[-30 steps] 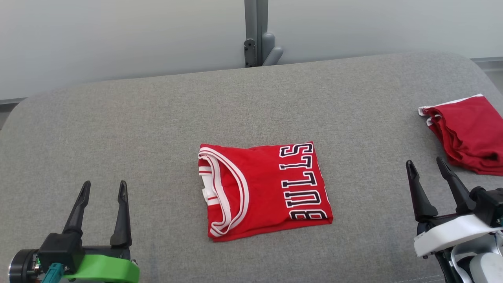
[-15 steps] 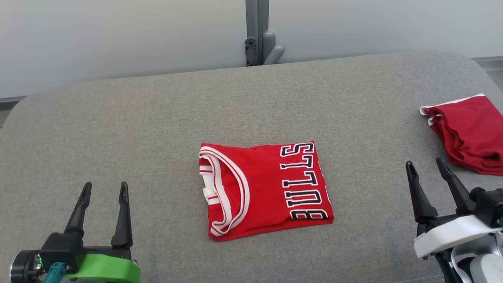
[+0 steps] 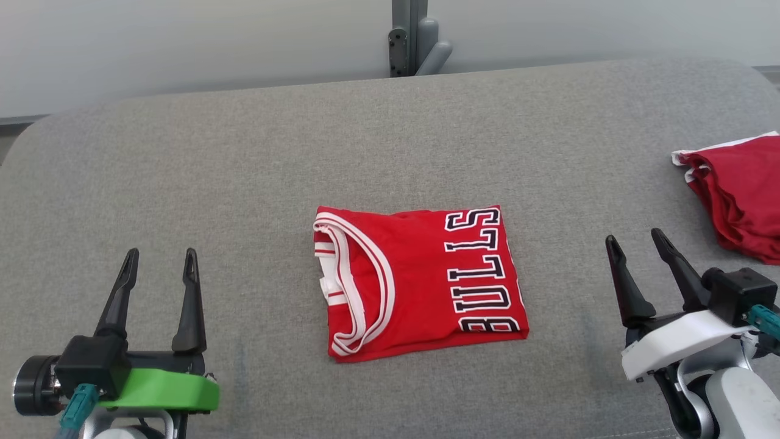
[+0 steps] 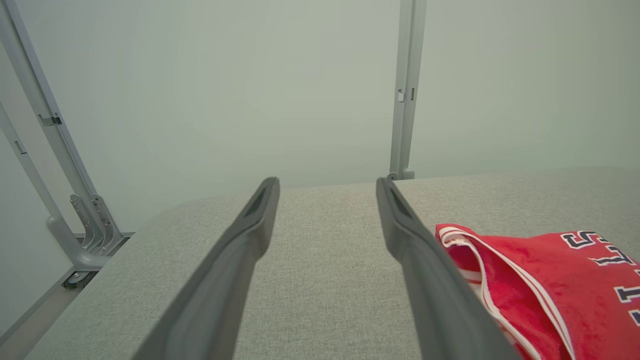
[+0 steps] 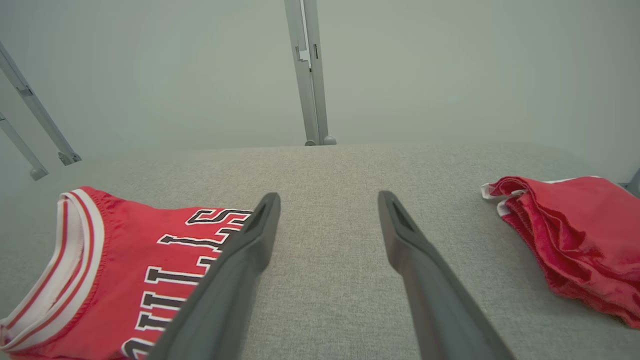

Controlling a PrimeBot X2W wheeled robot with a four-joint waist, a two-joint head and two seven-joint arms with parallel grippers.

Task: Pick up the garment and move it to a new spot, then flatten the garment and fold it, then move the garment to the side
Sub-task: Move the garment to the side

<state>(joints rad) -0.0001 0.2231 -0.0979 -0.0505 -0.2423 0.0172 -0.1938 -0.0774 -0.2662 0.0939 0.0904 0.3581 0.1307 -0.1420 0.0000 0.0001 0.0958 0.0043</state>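
The garment (image 3: 420, 283), a red jersey with a white-trimmed neckline and dark BULLS lettering, lies folded into a rough rectangle in the middle of the grey fabric-covered tabletop (image 3: 244, 171). Its neckline faces my left and the lettering runs along the edge toward my right. It lies flat, and nothing touches it.

It sits between my two tools and a little farther out than both. My left tool (image 3: 161, 252) is at the near left, well apart from the neckline edge, with bare tabletop between. In the left wrist view the neckline corner shows just past the inner finger. My right tool (image 3: 633, 236) is at the near right, also apart from the garment. In the right wrist view one finger partly hides the lettering.

Both tools are wide, each with its fingers spread and only grey cloth showing between them. Both point away from me toward the far edge, held well above the tabletop. The left one points nearly straight ahead, while the right one's fingers lean a little toward my left.

A second red cloth (image 3: 740, 195), bunched in folds with a white trim, lies at the far right, beyond my right tool and well apart from the garment. A grey post (image 3: 409, 36) stands behind the tabletop's far edge.
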